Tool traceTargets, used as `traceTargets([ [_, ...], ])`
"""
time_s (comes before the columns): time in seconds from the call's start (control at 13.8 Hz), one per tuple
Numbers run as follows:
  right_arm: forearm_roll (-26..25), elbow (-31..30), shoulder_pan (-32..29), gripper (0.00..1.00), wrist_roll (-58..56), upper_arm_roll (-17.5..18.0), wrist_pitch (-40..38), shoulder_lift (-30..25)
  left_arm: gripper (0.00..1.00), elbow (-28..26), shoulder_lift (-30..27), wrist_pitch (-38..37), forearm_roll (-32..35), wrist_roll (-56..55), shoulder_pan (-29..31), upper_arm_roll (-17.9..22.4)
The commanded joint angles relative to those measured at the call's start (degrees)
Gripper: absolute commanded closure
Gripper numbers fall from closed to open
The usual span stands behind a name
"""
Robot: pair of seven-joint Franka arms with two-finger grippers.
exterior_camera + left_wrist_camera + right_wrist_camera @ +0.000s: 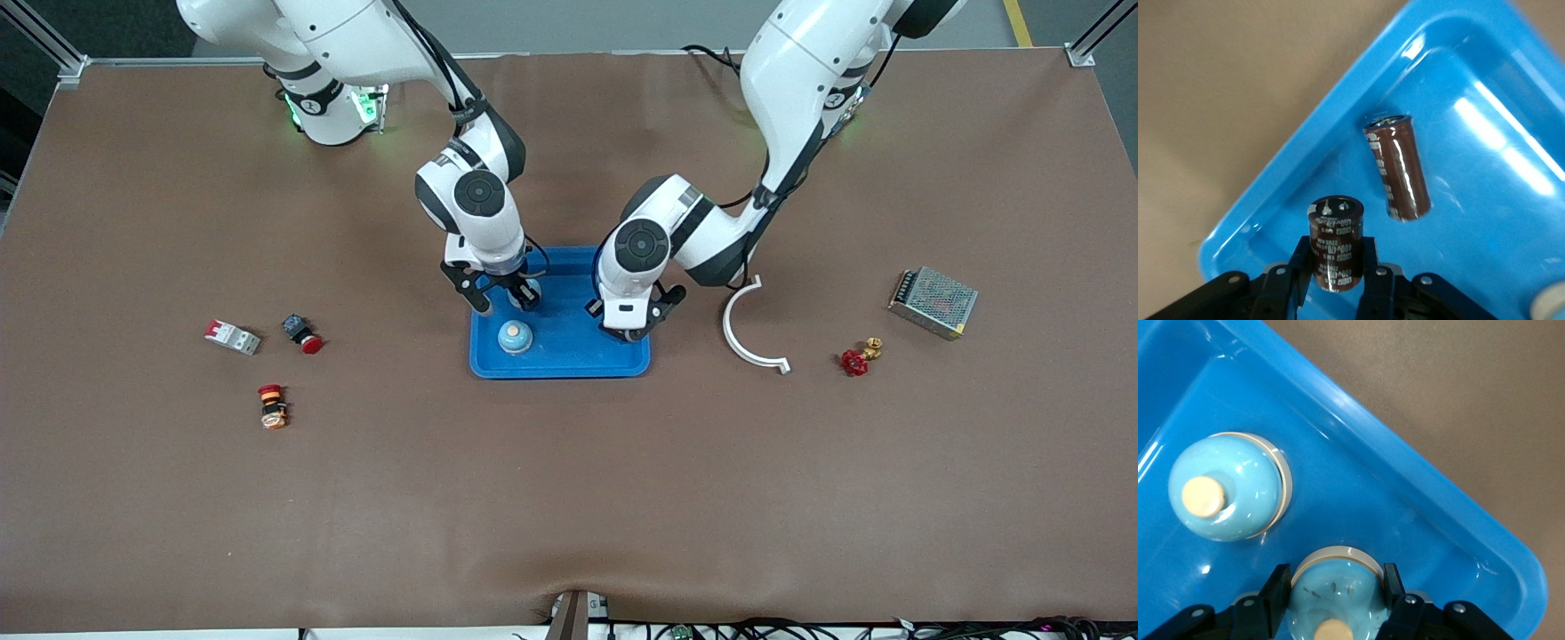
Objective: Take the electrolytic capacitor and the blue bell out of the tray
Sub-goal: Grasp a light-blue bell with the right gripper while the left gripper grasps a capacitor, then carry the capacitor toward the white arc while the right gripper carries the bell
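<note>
1. From the front view the left claw [633, 327] and what it holds are mostly hidden under the wrist; the right claw [505, 300] covers its own load too.
2. The left wrist view shows the left claw [1336, 267] clamped on an upright brown capacitor [1335, 243] between its fingers, inside the blue tray [1271, 200]. A second capacitor [1398, 167] lies on its side on the tray floor, just beside the held one.
3. The right wrist view shows the right claw [1333, 597] closed around a light-blue bell [1335, 593], partly cut off at the picture's edge. Another bell [1228, 487] stands on the tray floor close by.
4. Both arms reach from their bases and bend down over the tray [569, 360] at mid-counter [569, 498], wrists pointing down.
</note>
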Motion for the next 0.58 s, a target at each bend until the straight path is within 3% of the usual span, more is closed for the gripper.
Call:
traceTargets([
  [0.0,-1.2,0.8,1.4,1.00,1.9,-0.5,-0.4,0.6,1.00,-1.1,-7.3,-6.7,1.4,0.9,3.2,0.2],
  [0.36,-1.1,1.3,1.1,1.00,1.2,-0.2,-1.3,-1.3,1.00,-2.3,-12.2,-14.9,2.4,13.0,11.7,0.2],
  [0.51,-1.1,3.7,0.3,1.00,-3.2,-0.2,-9.2,-3.3,1.00,-5.0,-12.4,-14.8,5.0,17.6,16.0,0.0],
])
